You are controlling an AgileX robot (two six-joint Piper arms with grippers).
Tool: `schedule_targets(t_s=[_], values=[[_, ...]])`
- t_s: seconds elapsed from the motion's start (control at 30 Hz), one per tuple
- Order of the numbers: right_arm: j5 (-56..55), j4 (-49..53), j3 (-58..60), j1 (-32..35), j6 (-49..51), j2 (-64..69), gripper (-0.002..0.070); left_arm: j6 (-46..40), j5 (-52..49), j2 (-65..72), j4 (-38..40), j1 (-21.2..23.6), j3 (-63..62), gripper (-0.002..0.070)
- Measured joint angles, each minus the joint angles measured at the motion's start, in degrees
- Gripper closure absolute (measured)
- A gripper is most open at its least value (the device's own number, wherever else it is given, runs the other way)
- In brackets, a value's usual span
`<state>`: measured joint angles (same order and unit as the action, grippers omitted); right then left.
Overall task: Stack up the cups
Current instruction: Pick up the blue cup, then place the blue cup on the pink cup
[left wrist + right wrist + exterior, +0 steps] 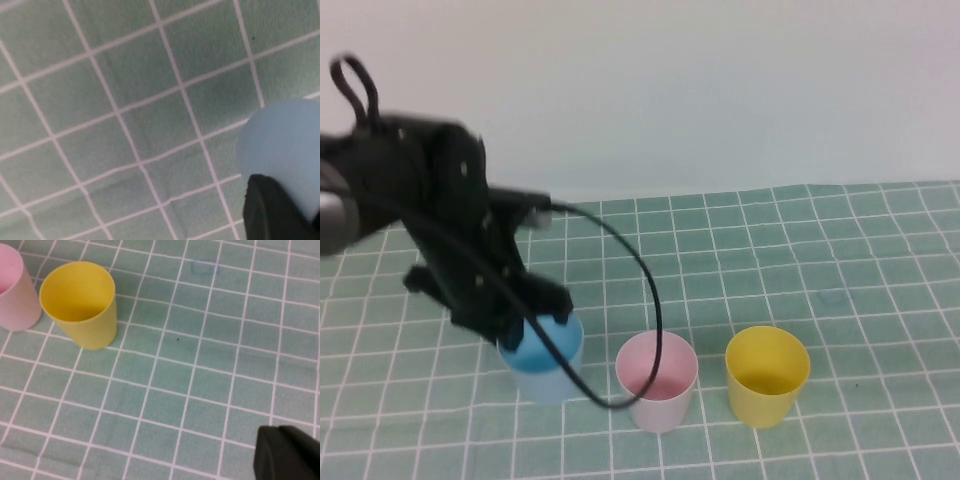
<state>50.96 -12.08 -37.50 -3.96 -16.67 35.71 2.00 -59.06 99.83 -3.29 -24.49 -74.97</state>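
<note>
High view: left gripper [535, 325] clamped on the light blue cup [548, 362], pink cup [658, 380] and yellow cup [766, 374] at its 3 o'clock; right gripper [287, 452] closed, empty.

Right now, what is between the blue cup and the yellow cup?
The pink cup stands between the blue cup, gripped by the left gripper, and the yellow cup, in the high view.

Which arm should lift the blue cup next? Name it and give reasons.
Left. The left gripper is shut on the blue cup. The right gripper, shut, hangs past the yellow cup, far from it.
</note>
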Motion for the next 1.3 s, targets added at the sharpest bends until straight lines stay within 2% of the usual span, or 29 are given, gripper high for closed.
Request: schedule_targets(t_s=[0.17,0.3,0.4,0.47,0.93,1.1,1.3], values=[[0.0,0.0,0.0,0.0,-0.1,0.0,0.0678,0.0,-8.4,0.0,-0.4,0.0,-13.0,0.066],[0.0,0.0,0.0,0.0,-0.2,0.0,0.0678,-2.0,-10.4,-0.1,8.5,0.0,-20.2,0.0661],[0.1,0.0,0.0,0.0,-0.2,0.0,0.0678,-6.2,-10.5,-0.2,17.6,-0.1,-20.9,0.0661],[0.3,0.0,0.0,0.0,-0.2,0.0,0.0678,-8.7,-10.6,-0.1,20.0,-0.8,-20.7,0.0661],[1.2,0.0,0.0,0.0,-0.2,0.0,0.0678,-6.6,-9.2,-0.1,10.3,-9.3,-14.8,0.0661],[1.2,-0.2,0.0,0.0,-0.2,0.0,0.0678,-5.2,-8.3,-0.1,6.3,-9.7,-14.8,0.0661],[1.2,-1.1,0.0,0.0,-0.2,0.0,0.0678,-5.0,-7.5,-0.1,7.1,-9.7,-14.8,0.0661]])
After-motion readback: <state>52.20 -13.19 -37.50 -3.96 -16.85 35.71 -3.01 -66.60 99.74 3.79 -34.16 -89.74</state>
